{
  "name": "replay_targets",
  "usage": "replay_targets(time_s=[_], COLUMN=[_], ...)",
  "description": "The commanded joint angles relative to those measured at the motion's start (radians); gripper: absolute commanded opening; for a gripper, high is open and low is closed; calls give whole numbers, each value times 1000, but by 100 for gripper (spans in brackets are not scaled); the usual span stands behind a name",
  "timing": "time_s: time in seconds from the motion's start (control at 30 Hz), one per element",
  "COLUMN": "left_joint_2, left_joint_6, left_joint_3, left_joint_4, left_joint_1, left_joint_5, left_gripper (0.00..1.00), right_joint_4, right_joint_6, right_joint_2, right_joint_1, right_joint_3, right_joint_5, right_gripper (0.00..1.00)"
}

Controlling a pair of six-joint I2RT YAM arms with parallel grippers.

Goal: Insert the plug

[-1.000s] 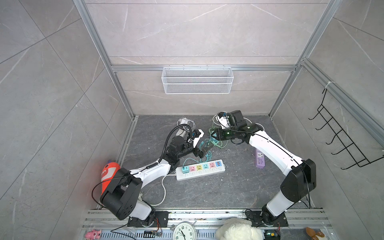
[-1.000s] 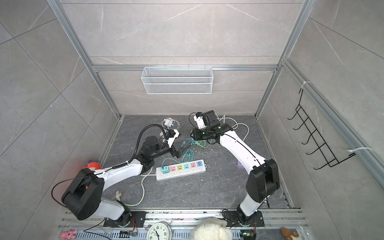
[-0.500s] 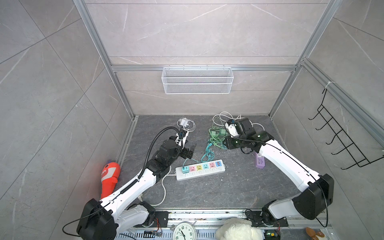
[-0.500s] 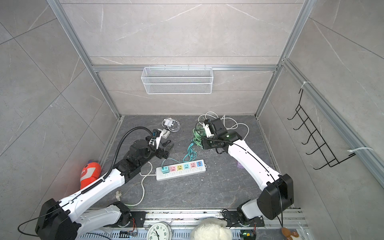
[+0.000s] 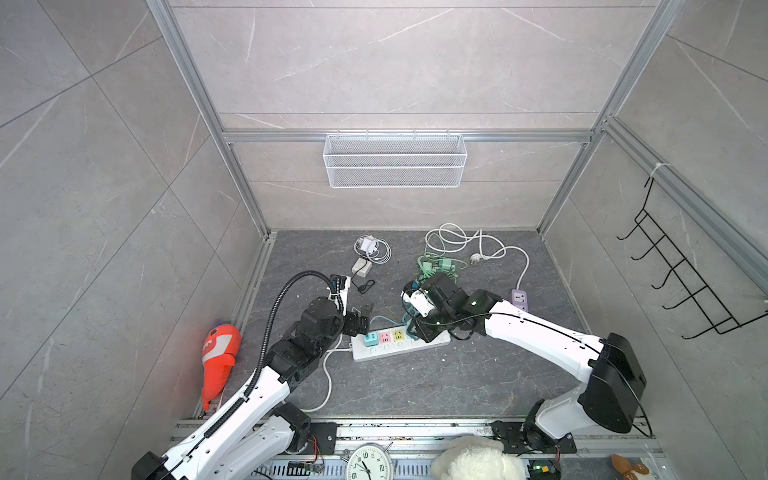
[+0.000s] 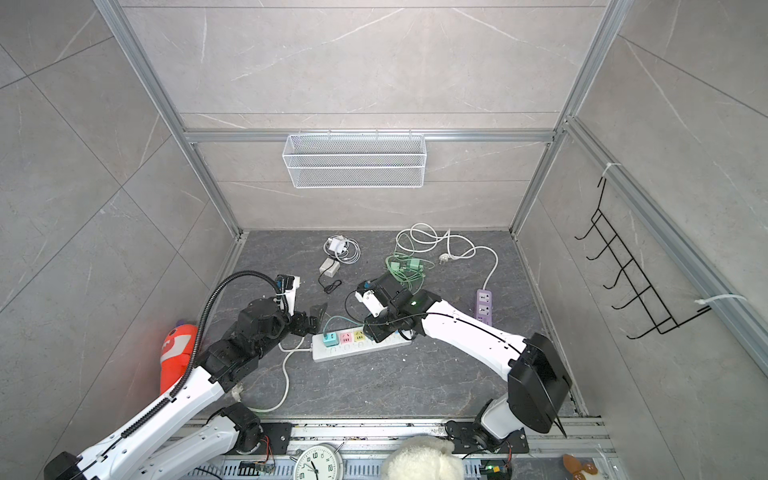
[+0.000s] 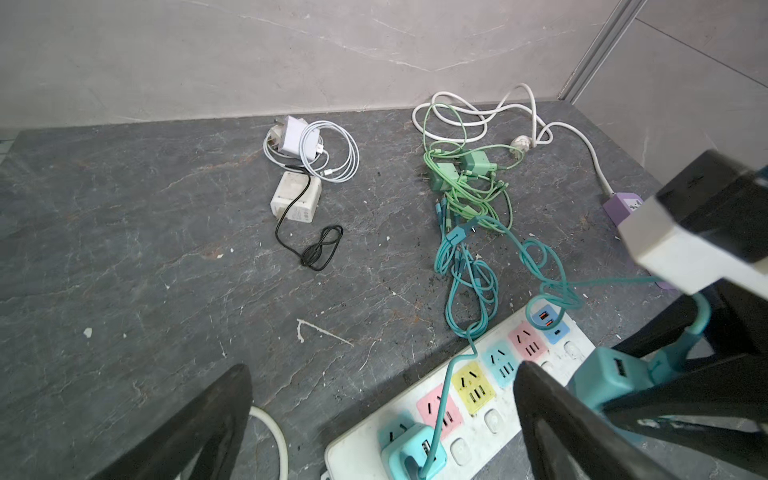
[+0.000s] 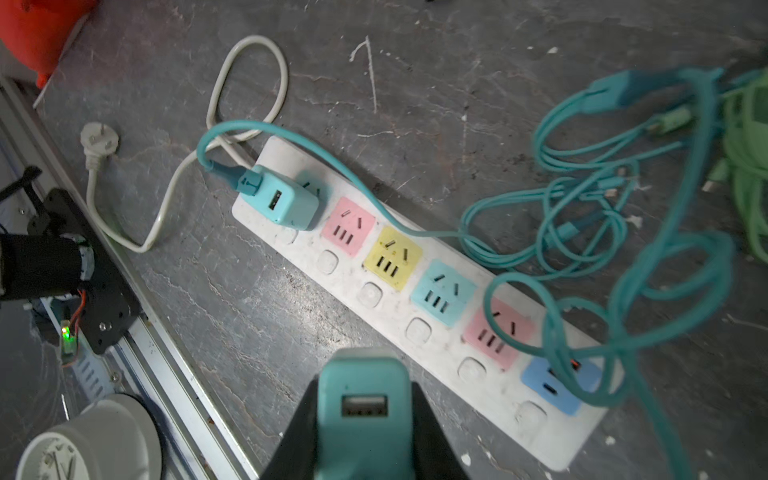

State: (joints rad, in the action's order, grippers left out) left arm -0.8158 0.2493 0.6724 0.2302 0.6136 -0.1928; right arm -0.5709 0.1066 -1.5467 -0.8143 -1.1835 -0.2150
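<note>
A white power strip (image 5: 374,354) (image 6: 332,353) with coloured sockets lies on the dark floor. One teal plug (image 8: 282,201) (image 7: 411,451) sits in the socket at its left end. My right gripper (image 8: 363,399) (image 5: 424,328) is shut on a second teal plug (image 8: 363,419) (image 7: 602,378), held just above the strip's right half. Its teal cable (image 8: 623,232) trails over the strip. My left gripper (image 7: 384,372) (image 5: 361,318) stands open and empty above the strip's left end.
Green chargers and cables (image 5: 440,266) and white chargers (image 5: 368,249) lie toward the back wall. A purple strip (image 5: 519,299) is at the right, an orange toy (image 5: 218,357) at the left. A clock (image 5: 369,463) stands by the front rail.
The right gripper carried the teal plug from the cable pile forward to over the strip. The left arm drew back and its gripper moved across to above the strip's left end.
</note>
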Motion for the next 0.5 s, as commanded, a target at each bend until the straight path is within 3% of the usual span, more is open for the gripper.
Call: replay_targets(time_s=[0.0, 0.23, 0.37, 0.47], left_joint_2=[17, 60, 199, 278], left_joint_6=[116, 498, 677, 744], left_joint_3=[47, 24, -89, -177], left_joint_4=[186, 578, 641, 647], left_joint_1=[2, 2, 4, 4], left_joint_5=[-50, -128, -61, -2], left_gripper=[100, 99, 90, 83], right_joint_4=[90, 102, 94, 88], right_joint_6=[-126, -306, -357, -378], right_joint_2=[-36, -112, -169, -208], right_joint_1=[-33, -65, -66, -64], right_joint_3=[-7, -72, -113, -144], right_joint_5=[-65, -74, -66, -63], right_gripper=[9, 8, 7, 7])
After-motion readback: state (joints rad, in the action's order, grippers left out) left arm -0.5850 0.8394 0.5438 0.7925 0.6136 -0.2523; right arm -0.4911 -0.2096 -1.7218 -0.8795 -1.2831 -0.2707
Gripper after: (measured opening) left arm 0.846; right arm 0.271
